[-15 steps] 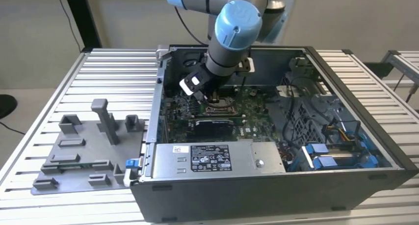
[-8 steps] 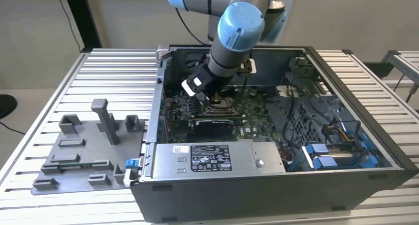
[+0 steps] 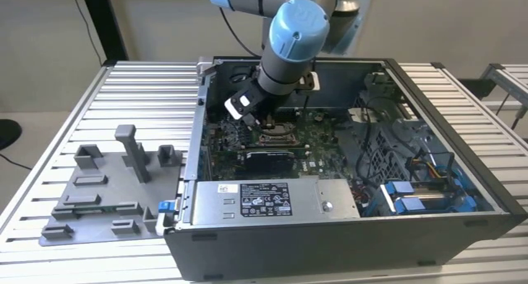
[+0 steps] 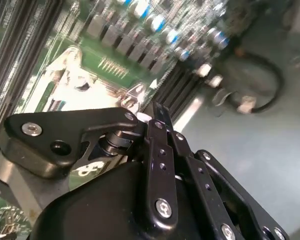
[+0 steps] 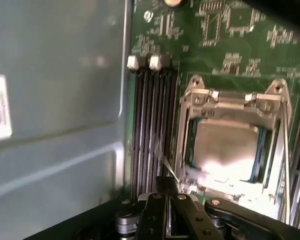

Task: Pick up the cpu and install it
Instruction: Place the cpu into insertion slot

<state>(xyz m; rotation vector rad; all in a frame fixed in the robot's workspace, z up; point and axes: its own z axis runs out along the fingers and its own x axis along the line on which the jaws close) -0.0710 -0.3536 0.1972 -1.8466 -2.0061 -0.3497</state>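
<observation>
The cpu (image 5: 224, 148), a pale silver square, lies flat inside the metal socket frame (image 5: 190, 125) on the green motherboard (image 5: 225, 30). My gripper (image 5: 165, 184) hangs just beside the socket's edge, over the memory slots (image 5: 150, 125). Its thin black fingers are pressed together and hold nothing. In the second wrist view the gripper (image 4: 159, 111) points down at the board beside the slots. In the exterior view the gripper (image 3: 266, 118) reaches down into the open computer case (image 3: 462, 148), just above the socket (image 3: 278, 130).
A silver power supply box (image 3: 272, 199) with a white label fills the case's near side. Blue drive brackets (image 3: 412, 194) and cables sit toward the exterior view's right. A grey fixture tray (image 3: 107, 191) with posts stands on the slatted table at the left. The case wall (image 5: 55, 125) is close by.
</observation>
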